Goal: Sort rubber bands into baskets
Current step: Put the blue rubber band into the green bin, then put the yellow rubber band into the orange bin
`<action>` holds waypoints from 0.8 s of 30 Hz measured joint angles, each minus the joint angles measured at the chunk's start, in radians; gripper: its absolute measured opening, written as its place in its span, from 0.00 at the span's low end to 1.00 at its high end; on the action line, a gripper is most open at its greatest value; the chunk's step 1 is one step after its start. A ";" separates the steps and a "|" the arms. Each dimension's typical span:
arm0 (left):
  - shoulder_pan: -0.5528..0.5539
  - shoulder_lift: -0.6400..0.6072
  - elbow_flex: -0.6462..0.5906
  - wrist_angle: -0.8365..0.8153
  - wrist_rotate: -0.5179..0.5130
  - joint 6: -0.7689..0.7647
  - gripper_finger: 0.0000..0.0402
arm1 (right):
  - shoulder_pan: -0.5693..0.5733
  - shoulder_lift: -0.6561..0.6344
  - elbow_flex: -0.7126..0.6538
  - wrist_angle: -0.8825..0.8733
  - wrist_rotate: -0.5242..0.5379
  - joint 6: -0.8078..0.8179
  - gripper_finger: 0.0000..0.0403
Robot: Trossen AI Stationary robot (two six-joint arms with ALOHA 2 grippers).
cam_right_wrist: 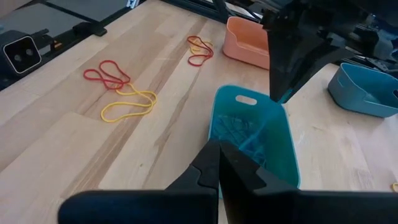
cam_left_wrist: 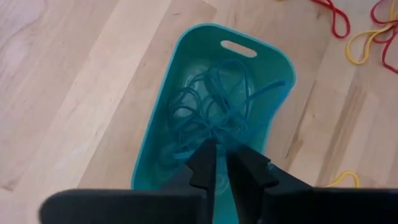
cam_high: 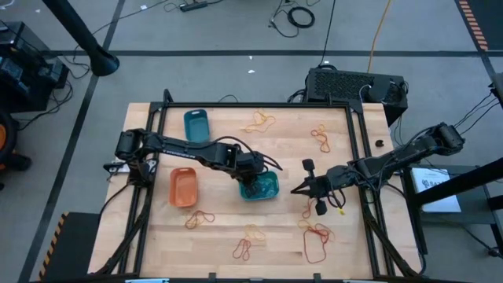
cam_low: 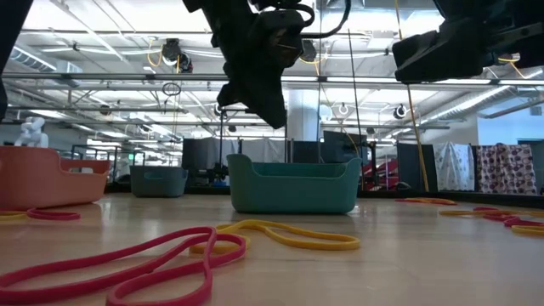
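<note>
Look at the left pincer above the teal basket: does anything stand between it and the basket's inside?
Nothing visible does. The left pincer hangs directly over the teal basket, whose open top holds only a tangle of blue-green rubber bands. The right pincer waits beside the basket, not over it.

The light wooden desk (cam_high: 283,157) carried three baskets: an orange basket (cam_high: 183,187), a teal basket (cam_high: 260,188) near the middle, and a darker blue basket (cam_high: 196,125) farther back. Red and yellow rubber bands (cam_high: 317,235) lay scattered across the boards.
</note>
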 joint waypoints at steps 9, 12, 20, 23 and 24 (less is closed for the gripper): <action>0.018 0.000 0.000 -0.032 0.034 0.014 0.27 | 0.000 0.000 0.000 0.000 0.000 0.000 0.00; 0.024 0.000 0.000 -0.042 0.148 0.014 0.28 | 0.000 0.000 0.000 0.000 0.000 0.000 0.00; -0.066 0.000 0.000 0.010 0.256 0.024 0.28 | 0.000 0.000 0.000 0.006 -0.006 0.007 0.00; -0.130 0.000 0.000 0.041 0.242 0.077 0.28 | 0.000 0.000 0.000 0.008 -0.007 0.021 0.00; -0.153 0.000 0.000 0.043 0.213 0.097 0.28 | 0.000 0.000 0.000 0.013 -0.007 0.026 0.00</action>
